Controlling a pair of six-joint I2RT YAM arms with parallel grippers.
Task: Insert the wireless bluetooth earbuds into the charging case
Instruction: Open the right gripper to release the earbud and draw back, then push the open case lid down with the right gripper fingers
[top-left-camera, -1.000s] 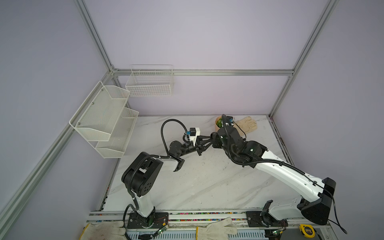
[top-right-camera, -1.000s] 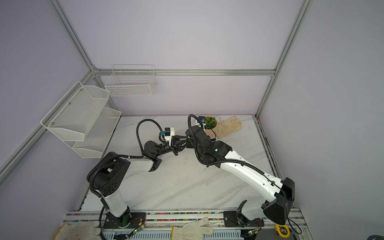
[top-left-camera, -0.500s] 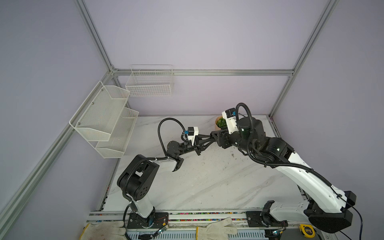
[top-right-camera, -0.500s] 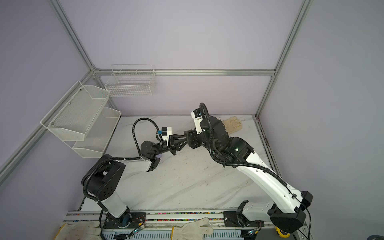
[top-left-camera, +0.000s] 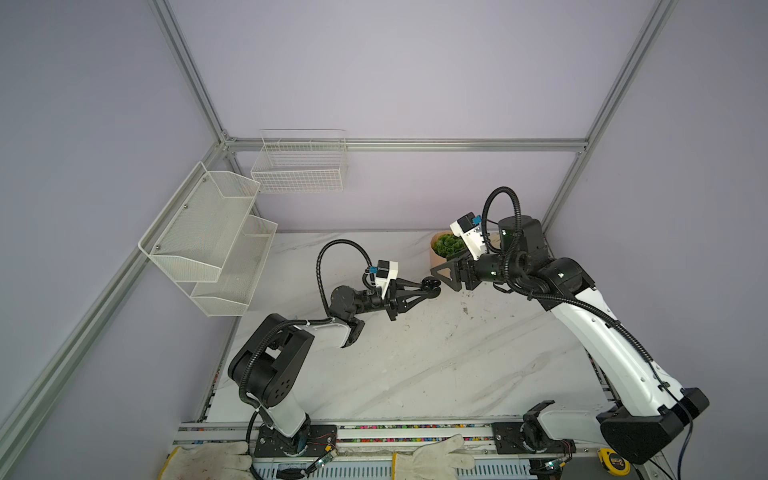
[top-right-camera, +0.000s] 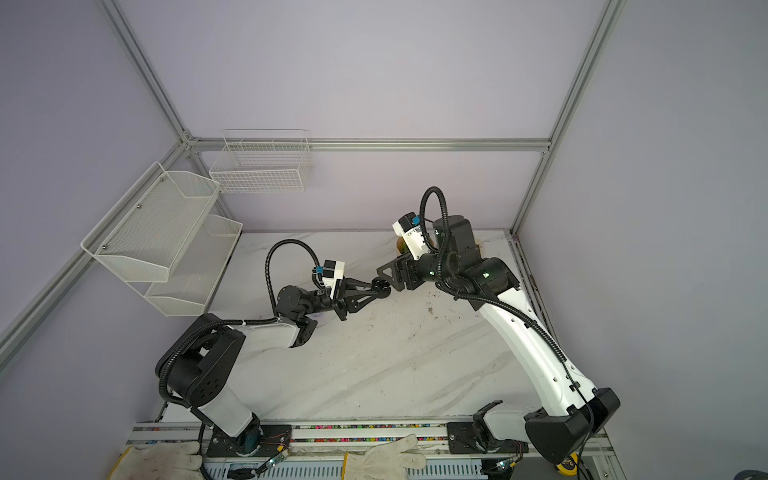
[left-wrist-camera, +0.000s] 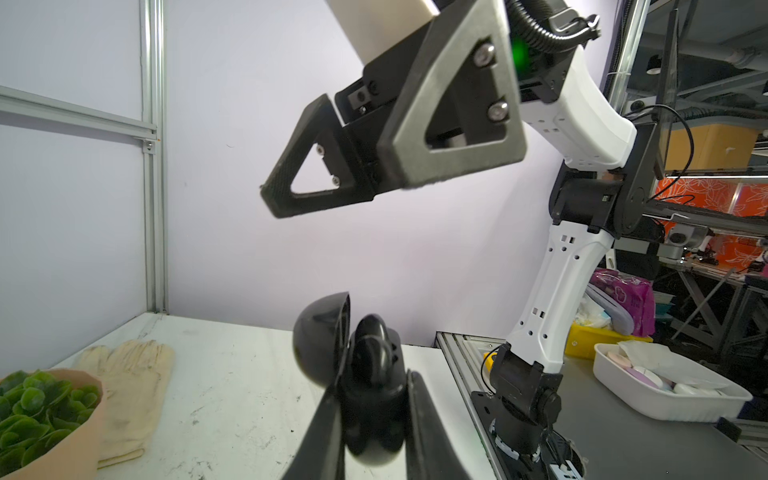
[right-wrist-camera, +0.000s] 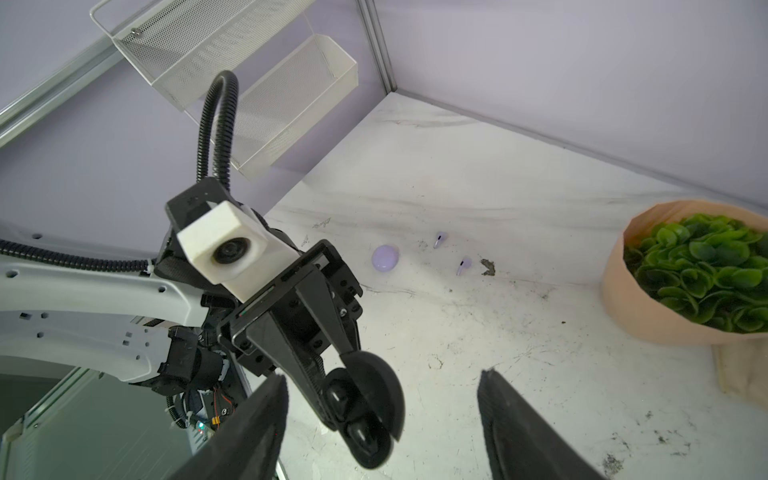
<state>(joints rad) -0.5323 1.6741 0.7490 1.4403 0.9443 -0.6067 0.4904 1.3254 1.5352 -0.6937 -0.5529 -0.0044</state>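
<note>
The left gripper (top-left-camera: 428, 289) is pressed shut on the black charging case (right-wrist-camera: 384, 395), which is held clear of the marble tabletop (right-wrist-camera: 498, 174) with its lid hinged open. Two black earbuds (right-wrist-camera: 337, 395) are seen in the wells of this case; whether they are fully seated cannot be told. The case is pinched only near the fingertips, so a push on the lid is likely to twist it out of the grip. A tilt may spill the earbuds.

The right gripper (top-left-camera: 444, 279) is positioned just beside the case, with its jaws spread wide and nothing between them. The case may be knocked by a misjudged closing stroke.

On the tabletop a closed lilac charging case (right-wrist-camera: 385, 257) is found. Between it and the plant pot (right-wrist-camera: 623, 299) two lilac earbuds (right-wrist-camera: 439, 240) lie apart, not yet inserted. The debris bit (right-wrist-camera: 488, 268) beside one of them may be picked up by mistake.
</note>
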